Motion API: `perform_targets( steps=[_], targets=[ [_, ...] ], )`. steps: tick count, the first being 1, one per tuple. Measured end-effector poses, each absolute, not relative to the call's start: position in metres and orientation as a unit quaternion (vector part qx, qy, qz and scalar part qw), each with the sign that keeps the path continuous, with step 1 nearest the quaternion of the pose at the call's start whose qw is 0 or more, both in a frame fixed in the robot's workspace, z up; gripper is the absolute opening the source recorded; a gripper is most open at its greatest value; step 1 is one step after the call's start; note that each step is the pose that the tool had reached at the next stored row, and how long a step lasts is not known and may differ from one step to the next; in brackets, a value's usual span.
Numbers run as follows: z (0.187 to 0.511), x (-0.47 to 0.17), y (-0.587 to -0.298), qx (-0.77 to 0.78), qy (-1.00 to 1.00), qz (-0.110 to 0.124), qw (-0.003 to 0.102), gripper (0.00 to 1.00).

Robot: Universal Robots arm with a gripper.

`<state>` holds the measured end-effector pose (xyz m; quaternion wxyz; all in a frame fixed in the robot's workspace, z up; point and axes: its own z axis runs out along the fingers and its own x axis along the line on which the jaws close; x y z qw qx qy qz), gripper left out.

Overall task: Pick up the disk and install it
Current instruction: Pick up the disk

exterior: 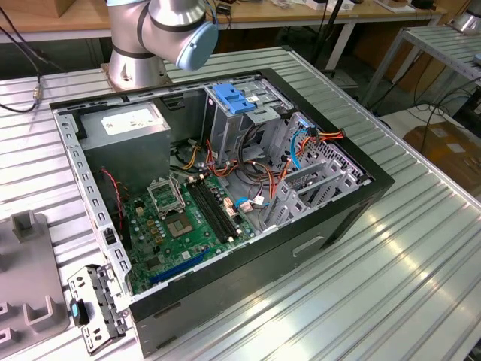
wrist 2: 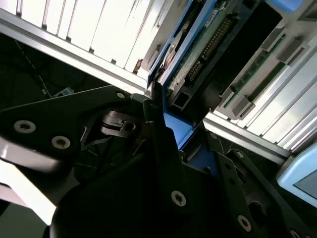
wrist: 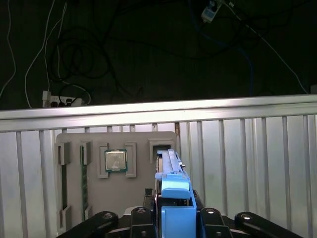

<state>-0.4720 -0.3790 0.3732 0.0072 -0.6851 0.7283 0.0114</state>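
Note:
The disk [wrist: 172, 174] is held in the air above a grey holder tray [wrist: 138, 198], its bright blue carrier frame facing the camera. In the second wrist view its green circuit board and connector row [wrist 2: 200, 49] show between blue frame edges [wrist 2: 174, 130]. My gripper [wrist: 176, 214] straddles the disk, with a dark finger [wrist: 141, 218] pressed against each side of the blue frame. One finger [wrist 2: 157, 124] lies flat along the frame in the second wrist view. The gripper looks shut on the disk.
An open computer case [exterior: 361, 203] lies on the slatted metal table, with a metal drive cage topped by a blue latch [exterior: 233, 98] and a motherboard [exterior: 188, 218]. The arm's base [exterior: 135, 53] stands behind it. The tray holds a processor chip [wrist: 115, 160] and memory sticks [wrist: 84, 183].

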Motion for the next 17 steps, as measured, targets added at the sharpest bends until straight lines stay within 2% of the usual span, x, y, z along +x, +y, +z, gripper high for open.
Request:
perform_targets(
  steps=[17],
  targets=[
    [0.456,-0.472,-0.379,-0.685,0.728,0.011,0.007,0.37]
  ],
)
